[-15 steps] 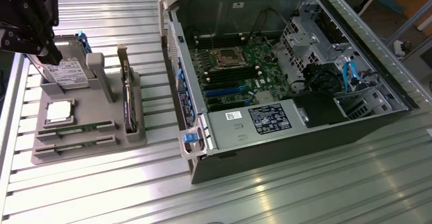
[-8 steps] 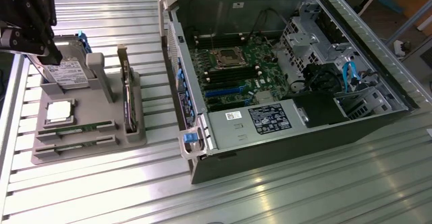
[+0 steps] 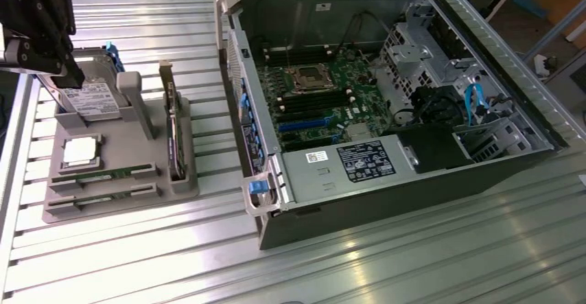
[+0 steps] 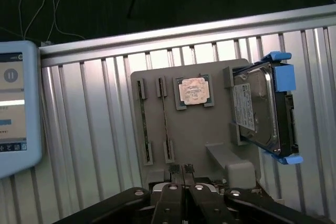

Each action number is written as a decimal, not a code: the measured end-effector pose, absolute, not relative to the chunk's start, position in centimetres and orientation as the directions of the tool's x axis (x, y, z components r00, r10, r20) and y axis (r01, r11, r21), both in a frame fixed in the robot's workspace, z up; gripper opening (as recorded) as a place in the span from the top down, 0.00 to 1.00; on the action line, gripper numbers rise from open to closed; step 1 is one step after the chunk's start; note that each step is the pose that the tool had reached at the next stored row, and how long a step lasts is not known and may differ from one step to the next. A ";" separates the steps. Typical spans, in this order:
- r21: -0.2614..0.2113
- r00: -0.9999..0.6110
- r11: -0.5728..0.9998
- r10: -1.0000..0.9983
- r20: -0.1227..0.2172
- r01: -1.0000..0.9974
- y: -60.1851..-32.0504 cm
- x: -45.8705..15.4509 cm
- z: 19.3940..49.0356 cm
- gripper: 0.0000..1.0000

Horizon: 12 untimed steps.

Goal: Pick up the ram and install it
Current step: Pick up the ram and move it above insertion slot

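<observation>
The ribbed metal table [image 3: 385, 249] carries a grey tray [image 3: 137, 206]. The ram [image 3: 99, 175], a thin green stick, stands on edge in its slot beside a twin [image 3: 92, 197]. The gripper [image 4: 184, 170] hovers above the tray, jaws pressed together.

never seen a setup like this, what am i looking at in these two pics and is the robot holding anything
This is one robot arm working beside an open computer case that lies on a ribbed metal table. The exterior view comes from a camera off the arm. The wrist view comes from a camera on the arm, looking past its tool. Next to the case sits a grey tray of parts: two ram sticks, a square processor chip, a hard drive with blue clips, and an upright expansion card. The tool is shut over the tray's edge and holds nothing. Both ram sticks sit in their tray slots.
</observation>
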<state>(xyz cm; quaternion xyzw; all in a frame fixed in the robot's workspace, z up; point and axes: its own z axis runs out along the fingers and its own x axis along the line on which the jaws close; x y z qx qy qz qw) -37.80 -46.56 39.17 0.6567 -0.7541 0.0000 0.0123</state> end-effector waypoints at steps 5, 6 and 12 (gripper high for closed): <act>0.016 -0.124 0.124 -0.992 0.019 -0.992 -46.6 -37.8 39.2 0.89; 0.016 -0.124 0.124 -0.992 0.019 -0.992 -46.6 -37.8 39.2 0.89; 0.016 -0.124 0.124 -0.992 0.019 -0.992 -46.7 -37.9 39.2 0.89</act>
